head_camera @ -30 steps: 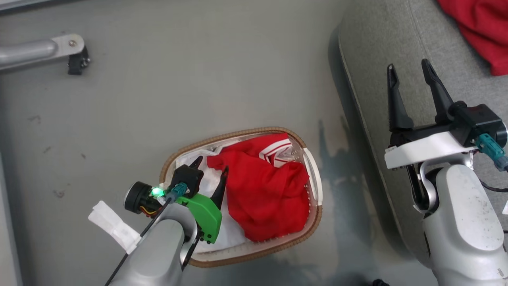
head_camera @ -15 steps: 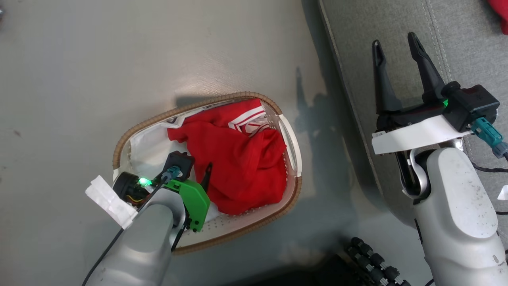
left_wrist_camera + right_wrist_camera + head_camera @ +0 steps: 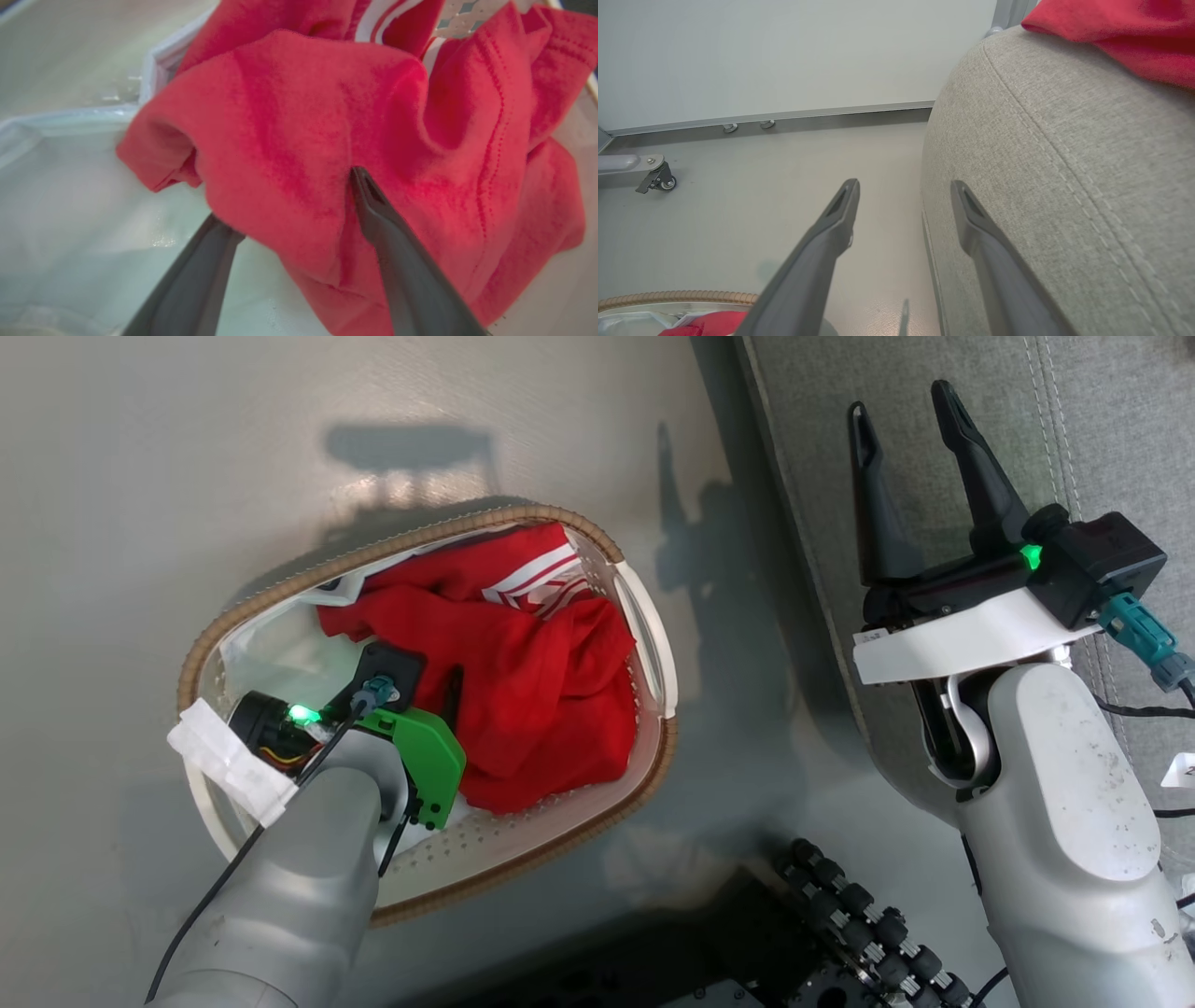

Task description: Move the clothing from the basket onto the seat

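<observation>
Pale grey floor (image 3: 280, 429) meets a white wall (image 3: 784, 46). The grey woven seat (image 3: 1102, 429) carries one red garment (image 3: 1120, 32). Beside the seat, on the floor, the brown-rimmed white basket (image 3: 653, 644) holds crumpled red clothing (image 3: 541, 709) with white stripes. The left gripper (image 3: 287, 198) straddles a fold of it, fingers spread. The right gripper (image 3: 898, 397) hangs parted, holding nothing, over the seat's edge.

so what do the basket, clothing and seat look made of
Basket: glossy white plastic wall, punched with holes; brown rim looks woven, fibre unclear. Clothing: soft matte red fabric, likely knit; fuzzy surface, dotted stitching. Seat: grey matte upholstery fabric, visible weave, stitched seam.
</observation>
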`<state>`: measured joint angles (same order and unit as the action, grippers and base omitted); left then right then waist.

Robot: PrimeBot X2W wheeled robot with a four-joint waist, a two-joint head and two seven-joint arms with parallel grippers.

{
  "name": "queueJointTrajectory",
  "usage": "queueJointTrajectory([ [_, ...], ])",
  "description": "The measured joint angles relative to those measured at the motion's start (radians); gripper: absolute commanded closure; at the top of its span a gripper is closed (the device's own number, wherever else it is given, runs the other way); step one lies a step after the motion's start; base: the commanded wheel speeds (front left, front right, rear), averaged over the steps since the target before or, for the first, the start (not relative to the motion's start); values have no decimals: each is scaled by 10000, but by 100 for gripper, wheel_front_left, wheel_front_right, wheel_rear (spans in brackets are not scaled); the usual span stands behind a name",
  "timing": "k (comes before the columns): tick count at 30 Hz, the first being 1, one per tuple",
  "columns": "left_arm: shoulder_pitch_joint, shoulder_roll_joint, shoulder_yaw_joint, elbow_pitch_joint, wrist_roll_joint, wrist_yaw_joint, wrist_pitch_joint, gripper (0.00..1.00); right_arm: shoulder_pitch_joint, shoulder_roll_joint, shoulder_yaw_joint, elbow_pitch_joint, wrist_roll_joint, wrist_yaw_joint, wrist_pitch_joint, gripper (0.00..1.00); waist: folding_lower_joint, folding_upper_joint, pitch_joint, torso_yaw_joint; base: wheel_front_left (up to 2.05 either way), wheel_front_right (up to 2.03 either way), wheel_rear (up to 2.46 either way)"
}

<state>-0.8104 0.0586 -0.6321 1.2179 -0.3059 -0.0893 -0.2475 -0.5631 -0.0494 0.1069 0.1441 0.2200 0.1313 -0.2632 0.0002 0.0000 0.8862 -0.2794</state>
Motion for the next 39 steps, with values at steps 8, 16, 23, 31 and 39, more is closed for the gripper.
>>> queueJointTrajectory([
  [8,-33,-54,-125,96,-194,-161,-86,100,-18,2,36,54,21,0,0,0,0,0,-17,-119,0,0,0],
  [16,145,-77,-190,-290,-489,-247,-123,100,6,4,-73,236,-245,0,0,0,-1,0,-511,72,0,0,0],
  [23,902,-82,-326,-1689,-539,-280,-136,100,274,8,-261,405,-673,0,0,0,-1,0,-1337,371,0,0,0],
  [31,2134,-81,-127,-3532,-454,-295,-138,100,904,12,-472,671,-1200,0,0,0,-1,0,-2716,767,0,0,0],
  [39,3052,-6,50,-5166,36,-339,-136,100,1871,10,-719,1034,-1567,0,0,0,-2,0,-4352,1144,0,0,0],
])
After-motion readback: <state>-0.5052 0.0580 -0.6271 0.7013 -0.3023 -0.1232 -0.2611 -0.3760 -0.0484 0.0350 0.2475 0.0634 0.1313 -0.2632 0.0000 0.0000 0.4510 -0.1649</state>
